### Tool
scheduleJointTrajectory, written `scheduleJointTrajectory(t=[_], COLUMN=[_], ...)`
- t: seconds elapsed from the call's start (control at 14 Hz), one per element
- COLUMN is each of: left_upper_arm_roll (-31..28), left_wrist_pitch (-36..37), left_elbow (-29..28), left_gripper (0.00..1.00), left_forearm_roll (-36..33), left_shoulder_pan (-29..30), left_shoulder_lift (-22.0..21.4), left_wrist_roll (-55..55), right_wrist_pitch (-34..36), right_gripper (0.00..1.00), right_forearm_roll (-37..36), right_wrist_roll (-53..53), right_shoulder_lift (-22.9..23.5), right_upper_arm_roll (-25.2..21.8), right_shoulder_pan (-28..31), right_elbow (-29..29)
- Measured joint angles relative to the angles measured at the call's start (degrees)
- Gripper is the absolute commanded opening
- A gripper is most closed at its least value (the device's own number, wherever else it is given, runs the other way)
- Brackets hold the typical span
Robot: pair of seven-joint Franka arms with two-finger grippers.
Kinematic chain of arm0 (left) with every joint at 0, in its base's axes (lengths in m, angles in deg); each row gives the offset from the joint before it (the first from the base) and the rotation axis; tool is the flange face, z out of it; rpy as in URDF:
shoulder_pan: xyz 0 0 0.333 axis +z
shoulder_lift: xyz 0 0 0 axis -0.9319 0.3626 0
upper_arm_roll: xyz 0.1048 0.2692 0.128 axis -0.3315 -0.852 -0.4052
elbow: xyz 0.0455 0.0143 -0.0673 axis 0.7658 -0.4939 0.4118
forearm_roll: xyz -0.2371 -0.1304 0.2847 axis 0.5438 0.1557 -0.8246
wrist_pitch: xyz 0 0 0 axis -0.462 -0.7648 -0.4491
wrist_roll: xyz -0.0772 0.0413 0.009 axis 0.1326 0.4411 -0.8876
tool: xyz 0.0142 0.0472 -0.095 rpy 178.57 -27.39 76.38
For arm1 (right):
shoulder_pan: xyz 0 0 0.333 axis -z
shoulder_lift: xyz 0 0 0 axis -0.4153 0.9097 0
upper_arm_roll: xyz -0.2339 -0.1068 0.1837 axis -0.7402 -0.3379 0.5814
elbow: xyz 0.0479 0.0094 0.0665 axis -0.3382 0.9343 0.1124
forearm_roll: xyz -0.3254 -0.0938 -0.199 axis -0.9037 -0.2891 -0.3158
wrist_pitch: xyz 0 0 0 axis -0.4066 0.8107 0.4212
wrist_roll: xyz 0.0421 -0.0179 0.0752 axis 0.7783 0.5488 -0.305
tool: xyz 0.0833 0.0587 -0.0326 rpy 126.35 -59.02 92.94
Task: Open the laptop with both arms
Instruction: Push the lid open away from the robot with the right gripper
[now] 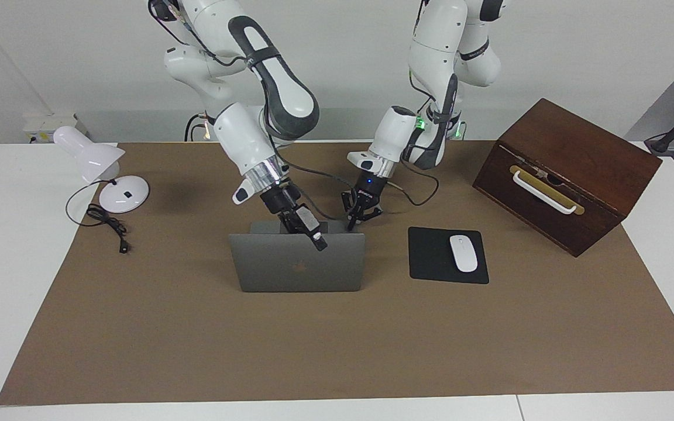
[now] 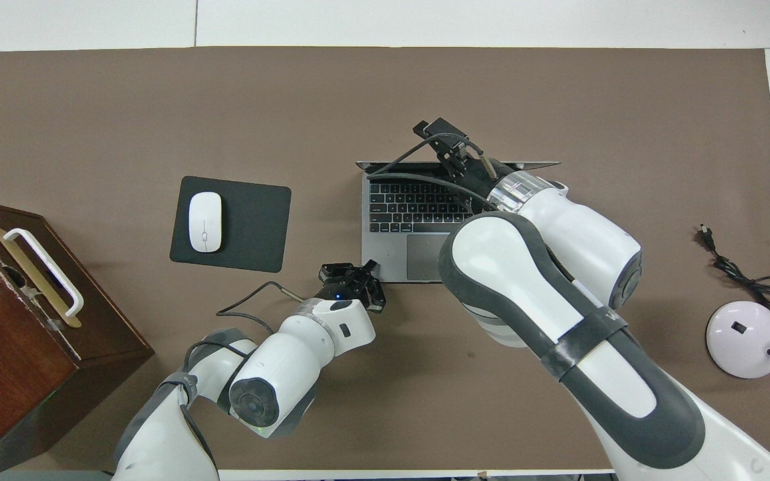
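The silver-grey laptop point(image 1: 296, 269) point(image 2: 412, 207) stands open in the middle of the brown mat. Its lid is nearly upright, and the black keys and grey trackpad show in the overhead view. My right gripper point(image 1: 316, 240) point(image 2: 435, 130) reaches over the lid's top edge near its middle and lies across it. It is open and does not clamp the lid. My left gripper point(image 1: 356, 221) point(image 2: 358, 270) is shut and low at the corner of the laptop's base nearest the robots, toward the left arm's end of the table.
A black mouse pad point(image 1: 430, 257) with a white mouse point(image 1: 463, 252) lies beside the laptop toward the left arm's end. A brown wooden box point(image 1: 565, 175) with a white handle stands past it. A white desk lamp point(image 1: 103, 169) and its cable point(image 1: 106, 225) sit at the right arm's end.
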Motion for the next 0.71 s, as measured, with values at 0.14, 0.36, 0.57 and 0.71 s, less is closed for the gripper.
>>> scheduleJointTrajectory(t=[0.14, 0.36, 0.57, 0.71], left_upper_arm_roll=[0.0, 0.0, 0.0, 0.0], left_wrist_pitch=[0.0, 0.0, 0.0, 0.0], left_elbow=[0.0, 0.0, 0.0, 0.0], left_gripper=[0.00, 0.00, 0.00, 0.00], left_forearm_roll=[0.0, 0.0, 0.0, 0.0], left_shoulder_pan=[0.0, 0.0, 0.0, 0.0], left_shoulder_lift=[0.0, 0.0, 0.0, 0.0], left_wrist_roll=[0.0, 0.0, 0.0, 0.0], right_wrist_pitch=[0.0, 0.0, 0.0, 0.0], right_gripper=[1.00, 1.00, 1.00, 1.00], right_forearm_roll=[-0.1, -0.9, -1.7, -2.2], right_wrist_roll=[0.0, -0.1, -0.1, -0.1], right_shoulder_lift=[0.2, 0.6, 0.9, 1.2], right_upper_arm_roll=[0.0, 0.0, 0.0, 0.0], right_shoulder_pan=[0.1, 0.4, 0.6, 0.8], right_elbow=[-0.6, -1.6, -2.3, -3.1])
